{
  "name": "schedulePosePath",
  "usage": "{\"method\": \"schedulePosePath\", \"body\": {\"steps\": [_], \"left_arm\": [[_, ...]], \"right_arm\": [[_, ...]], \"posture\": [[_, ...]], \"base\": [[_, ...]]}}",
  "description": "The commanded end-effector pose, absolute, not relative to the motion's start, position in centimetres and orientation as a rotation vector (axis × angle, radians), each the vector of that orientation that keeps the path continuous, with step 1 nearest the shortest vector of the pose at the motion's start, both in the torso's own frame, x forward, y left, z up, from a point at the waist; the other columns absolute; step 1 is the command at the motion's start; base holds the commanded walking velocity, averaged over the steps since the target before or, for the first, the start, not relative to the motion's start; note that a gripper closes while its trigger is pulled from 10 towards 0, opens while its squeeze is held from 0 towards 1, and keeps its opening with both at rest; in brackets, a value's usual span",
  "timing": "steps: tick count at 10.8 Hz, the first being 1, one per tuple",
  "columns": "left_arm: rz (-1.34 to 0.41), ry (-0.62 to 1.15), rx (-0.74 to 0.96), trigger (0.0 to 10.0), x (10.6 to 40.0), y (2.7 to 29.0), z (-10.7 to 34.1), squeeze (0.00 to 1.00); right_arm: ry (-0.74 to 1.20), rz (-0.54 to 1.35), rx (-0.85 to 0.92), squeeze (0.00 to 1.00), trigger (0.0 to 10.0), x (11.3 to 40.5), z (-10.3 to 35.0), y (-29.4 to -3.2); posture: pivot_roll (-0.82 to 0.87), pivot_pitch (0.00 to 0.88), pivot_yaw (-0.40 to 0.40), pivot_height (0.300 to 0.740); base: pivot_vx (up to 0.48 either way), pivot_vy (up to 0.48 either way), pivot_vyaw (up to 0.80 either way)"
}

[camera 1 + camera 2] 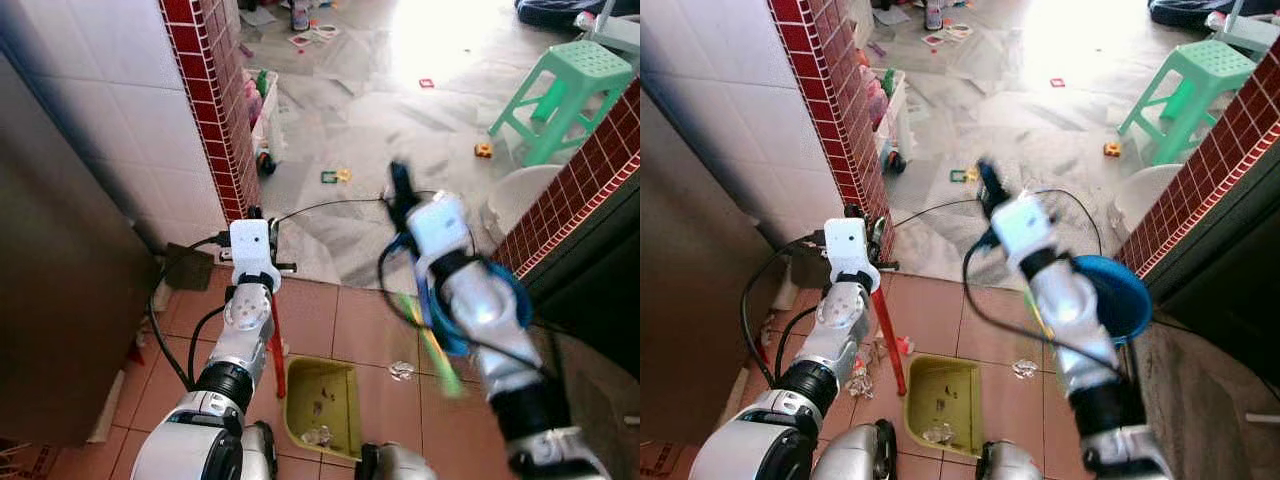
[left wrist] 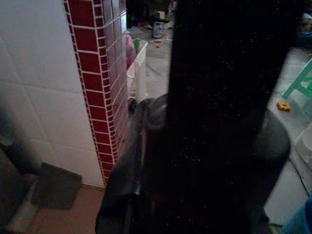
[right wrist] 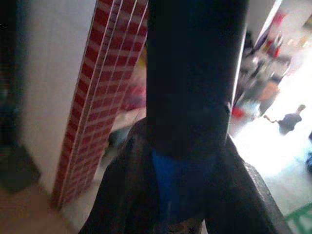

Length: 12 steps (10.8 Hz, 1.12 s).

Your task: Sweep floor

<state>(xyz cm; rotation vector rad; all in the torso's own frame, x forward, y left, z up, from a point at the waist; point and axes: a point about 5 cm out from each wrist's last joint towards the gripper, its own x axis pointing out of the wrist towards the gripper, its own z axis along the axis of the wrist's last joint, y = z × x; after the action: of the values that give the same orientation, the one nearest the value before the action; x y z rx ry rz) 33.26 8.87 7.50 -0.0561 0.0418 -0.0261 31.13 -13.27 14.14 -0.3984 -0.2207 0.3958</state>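
Observation:
A yellow-green dustpan sits on the terracotta tiles with bits of litter in it. Its red handle rises to my left gripper, which is shut on it beside the brick pillar. My right gripper is blurred and raised over the edge of the grey floor. It is shut on a broom with a blue stick and a green brush head that hangs along the forearm. A crumpled wrapper lies on the tiles right of the dustpan, and another wrapper lies beside my left arm.
A red brick pillar and a dark cabinet close in the left. A brick-faced counter and a white basin stand on the right. A green stool, scattered toys and a black cable lie on the grey floor ahead.

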Motion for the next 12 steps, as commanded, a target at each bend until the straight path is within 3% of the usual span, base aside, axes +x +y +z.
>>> {"method": "schedulePosePath", "body": {"steps": [1, 5, 12], "left_arm": [[-0.022, 0.119, -0.045, 10.0, 32.6, 8.6, 6.0, 0.0], [0.032, 0.127, -0.053, 10.0, 32.7, 9.0, 5.9, 0.0], [0.039, 0.155, -0.056, 10.0, 32.8, 9.2, 5.7, 0.0]], "right_arm": [[-0.221, 0.383, -0.404, 0.0, 10.0, 31.0, 14.5, -12.9], [-0.176, 0.378, -0.013, 0.0, 10.0, 31.5, 15.7, -11.0], [-0.219, 0.653, 0.221, 0.0, 10.0, 31.4, 19.8, -11.0]], "posture": [[-0.08, 0.074, -0.016, 0.74], [-0.08, 0.07, -0.02, 0.74], [-0.08, 0.064, -0.013, 0.74]], "base": [[0.0, 0.0, 0.0], [0.0, 0.0, 0.0], [0.0, 0.0, 0.0]]}}
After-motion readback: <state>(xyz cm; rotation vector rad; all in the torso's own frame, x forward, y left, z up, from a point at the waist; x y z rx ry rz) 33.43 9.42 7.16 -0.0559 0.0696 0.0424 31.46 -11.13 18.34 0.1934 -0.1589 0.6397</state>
